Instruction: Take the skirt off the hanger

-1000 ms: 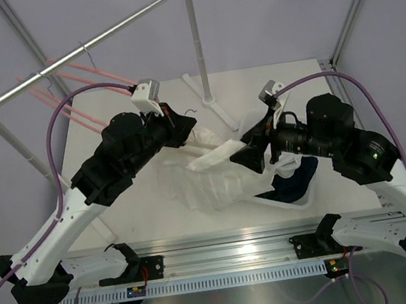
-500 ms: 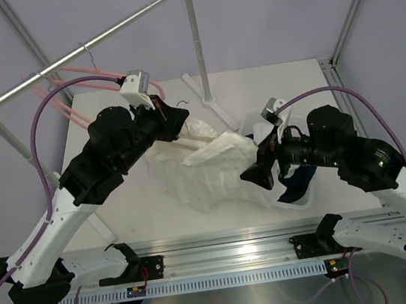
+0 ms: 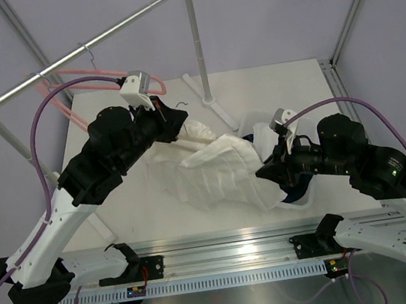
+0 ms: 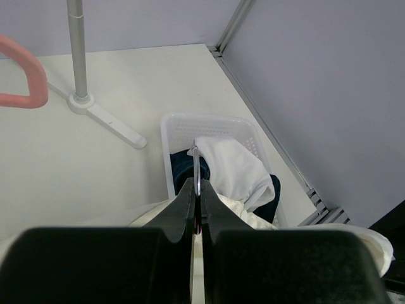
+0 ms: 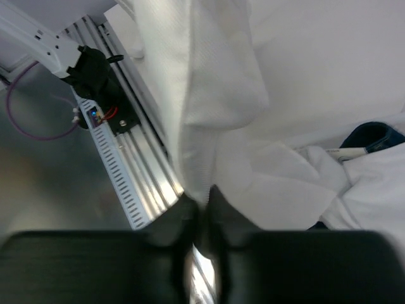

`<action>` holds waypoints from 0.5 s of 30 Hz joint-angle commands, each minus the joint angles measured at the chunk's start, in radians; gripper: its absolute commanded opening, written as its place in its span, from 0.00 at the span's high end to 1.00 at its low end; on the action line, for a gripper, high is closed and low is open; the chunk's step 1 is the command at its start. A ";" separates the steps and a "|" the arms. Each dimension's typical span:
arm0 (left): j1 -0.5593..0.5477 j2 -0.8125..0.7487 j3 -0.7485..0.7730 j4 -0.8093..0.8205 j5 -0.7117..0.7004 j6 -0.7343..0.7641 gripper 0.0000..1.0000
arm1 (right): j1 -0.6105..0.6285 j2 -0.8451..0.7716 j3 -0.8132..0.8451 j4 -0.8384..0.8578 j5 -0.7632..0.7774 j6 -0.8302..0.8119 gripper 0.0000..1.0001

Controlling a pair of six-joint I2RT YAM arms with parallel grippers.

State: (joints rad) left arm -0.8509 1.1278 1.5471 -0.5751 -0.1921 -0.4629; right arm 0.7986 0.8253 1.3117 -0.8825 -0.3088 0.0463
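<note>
The white skirt (image 3: 217, 169) hangs bunched between the two arms above the table. My left gripper (image 3: 175, 128) is at its upper left end, shut on the thin metal hook of the hanger (image 4: 196, 166); that hook (image 3: 182, 107) pokes out just past the fingers. The skirt hides the hanger's body. At the lower right corner of the cloth is my right gripper (image 3: 266, 172). In the right wrist view the right gripper (image 5: 202, 199) is shut on a fold of the skirt (image 5: 215, 82).
A white laundry basket (image 4: 209, 121) holding dark and white clothes sits at the table's right, under my right arm. Pink hangers (image 3: 63, 73) hang on the metal rail (image 3: 90, 45) at back left. The rail's stand (image 3: 195, 40) rises at the back centre.
My right gripper was open, then moved lower and to the right and closed on the skirt's corner. The left arm lifted the hanger end back and left, then held still.
</note>
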 commanded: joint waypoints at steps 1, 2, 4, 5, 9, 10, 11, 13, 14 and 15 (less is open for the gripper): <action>-0.002 -0.031 0.035 0.087 -0.024 0.003 1.00 | 0.010 -0.012 -0.002 -0.015 -0.006 0.000 0.99; -0.002 -0.033 0.031 0.089 -0.026 0.003 1.00 | 0.010 -0.011 0.001 -0.019 0.006 0.004 1.00; -0.004 -0.036 0.030 0.092 -0.035 0.004 1.00 | 0.010 -0.008 0.012 -0.036 0.025 0.015 1.00; -0.002 -0.034 0.030 0.093 -0.040 0.007 1.00 | 0.010 -0.011 0.017 -0.045 0.028 0.020 1.00; -0.002 -0.033 0.033 0.092 -0.093 0.039 1.00 | 0.010 -0.046 0.044 -0.116 0.155 0.049 1.00; -0.002 -0.033 0.031 0.096 -0.128 0.046 1.00 | 0.010 -0.060 0.055 -0.130 0.177 0.070 1.00; -0.002 -0.036 0.022 0.104 -0.148 0.053 1.00 | 0.010 -0.090 0.061 -0.159 0.195 0.082 1.00; -0.002 -0.037 0.013 0.118 -0.223 0.066 1.00 | 0.010 -0.141 0.073 -0.203 0.240 0.121 1.00; -0.002 -0.040 0.007 0.127 -0.243 0.069 1.00 | 0.010 -0.159 0.078 -0.219 0.270 0.133 1.00; -0.002 -0.045 -0.011 0.141 -0.262 0.082 1.00 | 0.010 -0.179 0.080 -0.233 0.281 0.144 1.00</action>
State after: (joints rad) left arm -0.8604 1.1252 1.5433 -0.5526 -0.2913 -0.4446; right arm 0.8005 0.7254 1.3285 -1.0126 -0.1383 0.1284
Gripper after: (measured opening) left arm 0.023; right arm 0.014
